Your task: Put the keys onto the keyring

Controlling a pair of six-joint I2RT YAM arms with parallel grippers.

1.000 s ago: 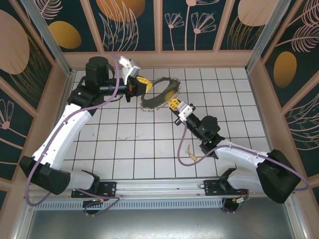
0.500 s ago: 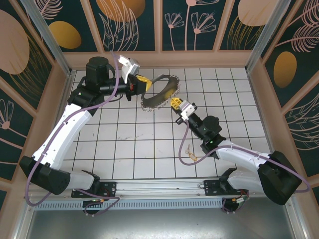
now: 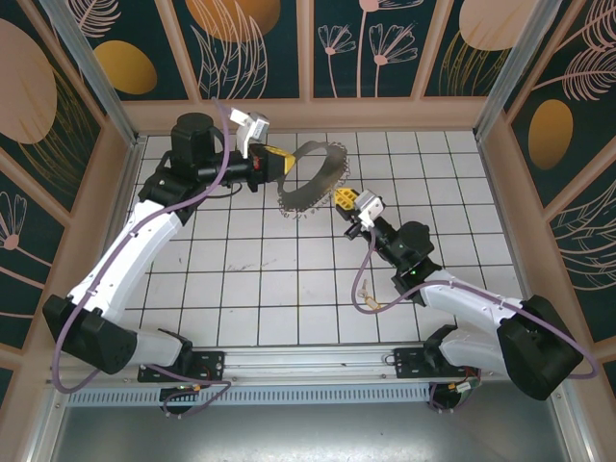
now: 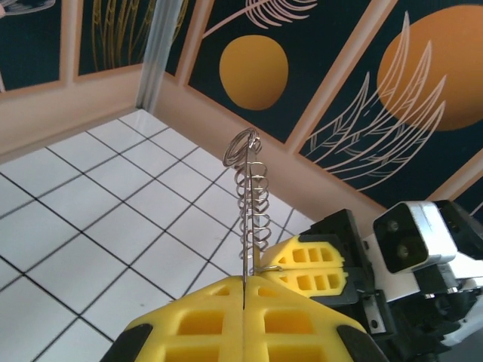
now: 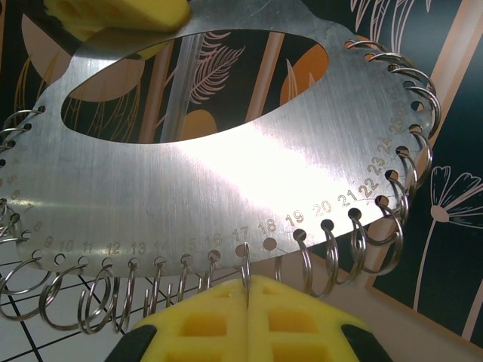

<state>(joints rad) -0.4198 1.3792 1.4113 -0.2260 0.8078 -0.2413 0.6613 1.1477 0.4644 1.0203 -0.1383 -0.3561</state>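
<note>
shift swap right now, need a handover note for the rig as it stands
Left claw: shut on the rim of the large flat grey metal keyring, held up above the white tiled table.
Right claw: shut on one small wire ring on its edge, at the hole marked 17.
Keys: what looks like the small tan-tagged key lies on the tiles by the right forearm.
Done: keyring braced between both claws.
Left: no key seen on a ring yet; both need threading.

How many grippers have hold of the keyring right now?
2. The left gripper clamps the keyring at its far-left edge; the right gripper pinches a small ring on its near-right rim.
</note>
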